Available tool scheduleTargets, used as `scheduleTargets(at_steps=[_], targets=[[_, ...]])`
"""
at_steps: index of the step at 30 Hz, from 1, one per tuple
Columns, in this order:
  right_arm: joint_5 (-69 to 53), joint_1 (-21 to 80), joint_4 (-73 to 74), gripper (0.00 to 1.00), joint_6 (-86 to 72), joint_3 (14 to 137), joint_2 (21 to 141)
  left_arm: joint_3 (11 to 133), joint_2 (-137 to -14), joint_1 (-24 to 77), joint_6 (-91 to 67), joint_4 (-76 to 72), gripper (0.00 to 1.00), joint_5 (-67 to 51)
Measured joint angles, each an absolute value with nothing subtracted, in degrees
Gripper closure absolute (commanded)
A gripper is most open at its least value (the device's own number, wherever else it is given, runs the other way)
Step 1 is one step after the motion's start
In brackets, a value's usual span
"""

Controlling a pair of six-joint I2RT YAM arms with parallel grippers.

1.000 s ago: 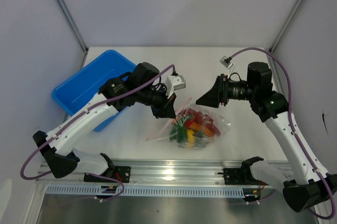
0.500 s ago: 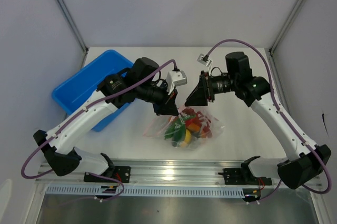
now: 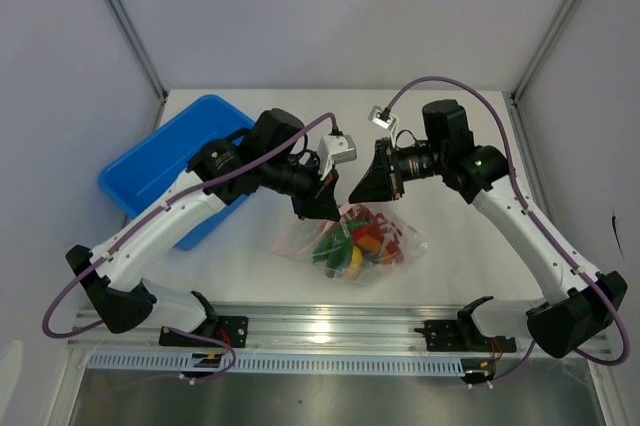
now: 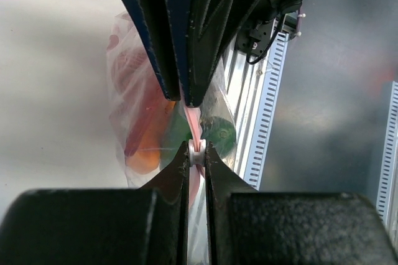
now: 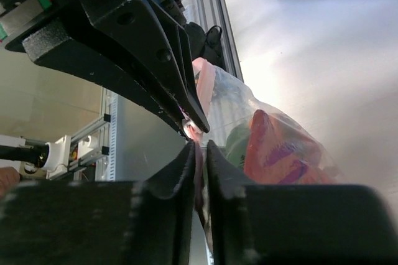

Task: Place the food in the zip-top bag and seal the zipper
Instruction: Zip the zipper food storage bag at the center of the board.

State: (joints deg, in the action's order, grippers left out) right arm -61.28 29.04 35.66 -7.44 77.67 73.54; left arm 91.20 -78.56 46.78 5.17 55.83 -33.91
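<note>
- Top view: 2 arms meet over the middle of the white worktop.
- Top view: the left fingers and right fingers point at each other, near together, above the top edge of the clear bag.
- Top view: the toy food, in red, green, orange and yellow pieces, sits inside the bag. 1 blue bin stands well apart at the far left.
- Left wrist view: the left fingers are pressed together on the pink zipper. The right fingers are clamped on the same strip just beyond, almost tip to tip.
- Left wrist view: the bag hangs behind both, showing orange and green pieces.
- Right wrist view: the right fingers are together on the pink strip, and the left fingers grip it just ahead.
- Right wrist view: the bag trails to the right with red and green food inside, and the bin edge shows at the top.
</note>
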Motion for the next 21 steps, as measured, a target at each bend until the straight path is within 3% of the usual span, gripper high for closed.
scheduleTargets(at_steps=[1,15,18,21], targets=[[-61.45,29.04,35.59,1.00,-7.46,77.65,73.54,91.22,-78.61,46.72,5.15,55.83,0.99,-34.13],[-53.08,26.79,31.00,1.00,-13.04,71.02,66.76,90.32,-79.09,45.06,3.40,52.93,0.92,-34.04],[-51.22,23.66,31.48,1.00,-13.61,69.32,64.12,88.53,-78.85,44.80,2.79,50.94,0.80,-33.34],[-48.82,20.86,32.93,1.00,-13.52,68.79,62.81,85.84,-77.49,44.03,2.13,51.13,0.77,-32.69]])
